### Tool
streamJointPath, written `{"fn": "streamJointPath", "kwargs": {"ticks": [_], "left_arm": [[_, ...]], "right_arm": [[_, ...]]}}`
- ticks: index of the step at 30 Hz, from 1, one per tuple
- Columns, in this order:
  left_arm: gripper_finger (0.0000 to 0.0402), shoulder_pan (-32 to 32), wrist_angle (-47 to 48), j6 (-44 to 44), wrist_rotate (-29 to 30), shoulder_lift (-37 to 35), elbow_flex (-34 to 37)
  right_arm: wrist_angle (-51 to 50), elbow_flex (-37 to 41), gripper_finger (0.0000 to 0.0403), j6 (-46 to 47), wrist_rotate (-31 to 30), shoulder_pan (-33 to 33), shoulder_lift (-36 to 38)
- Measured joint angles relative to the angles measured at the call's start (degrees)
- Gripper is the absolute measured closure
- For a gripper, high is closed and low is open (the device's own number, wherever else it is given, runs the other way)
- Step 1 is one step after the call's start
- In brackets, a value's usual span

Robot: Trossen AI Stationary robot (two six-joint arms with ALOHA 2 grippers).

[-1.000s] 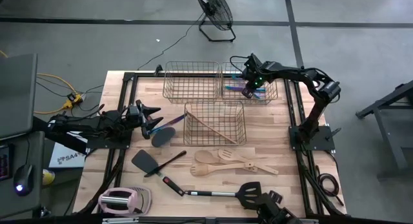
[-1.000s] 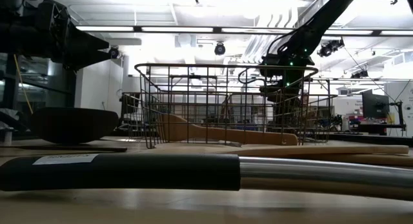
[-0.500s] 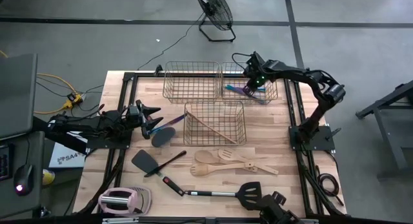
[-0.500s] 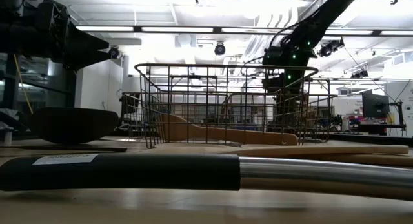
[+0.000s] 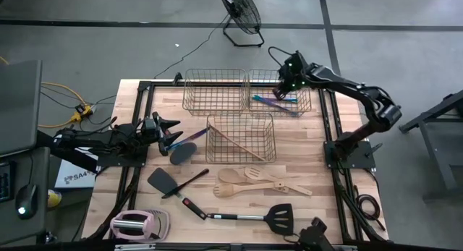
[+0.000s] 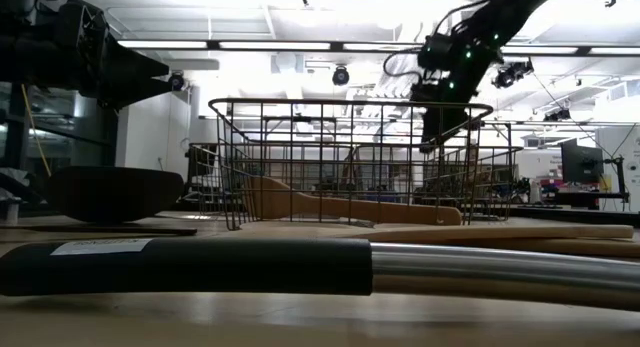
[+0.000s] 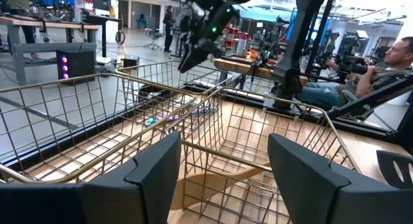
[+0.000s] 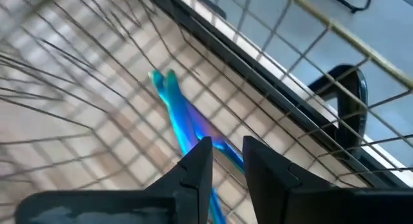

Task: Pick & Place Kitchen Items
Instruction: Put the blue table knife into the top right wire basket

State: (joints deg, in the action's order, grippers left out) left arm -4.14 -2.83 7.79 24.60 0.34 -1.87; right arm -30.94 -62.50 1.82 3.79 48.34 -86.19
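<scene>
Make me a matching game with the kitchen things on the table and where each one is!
Things:
1. shiny purple-teal pieces
2. wooden spatula
3. black spoon
4. pink-and-white gadget

Places:
A. on the table by the left arm
B. in the far right basket
C. at the table's near left corner
D. in the middle basket

Pairs: 1-B, 2-D, 3-A, 4-C

Wooden table (image 5: 304, 146), three wire baskets (image 5: 241, 137), wooden spoons (image 5: 253, 180), black spatulas (image 5: 173, 181), pink-and-white gadget (image 5: 137, 223).

A black floor fan (image 5: 241, 14) stands on grey concrete floor (image 5: 108, 48) beyond the wooden table (image 5: 304, 146).
</scene>
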Motion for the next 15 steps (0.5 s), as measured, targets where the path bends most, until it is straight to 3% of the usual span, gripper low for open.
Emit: {"fn": "streamJointPath", "kwargs": {"ticks": [15], "left_arm": [[0.0171, 0.0, 0.0, 0.01, 0.02, 0.01, -0.01]], "right_arm": [[-6.31, -0.02, 0.0325, 7.62, 9.72, -5.9, 13.27]]}}
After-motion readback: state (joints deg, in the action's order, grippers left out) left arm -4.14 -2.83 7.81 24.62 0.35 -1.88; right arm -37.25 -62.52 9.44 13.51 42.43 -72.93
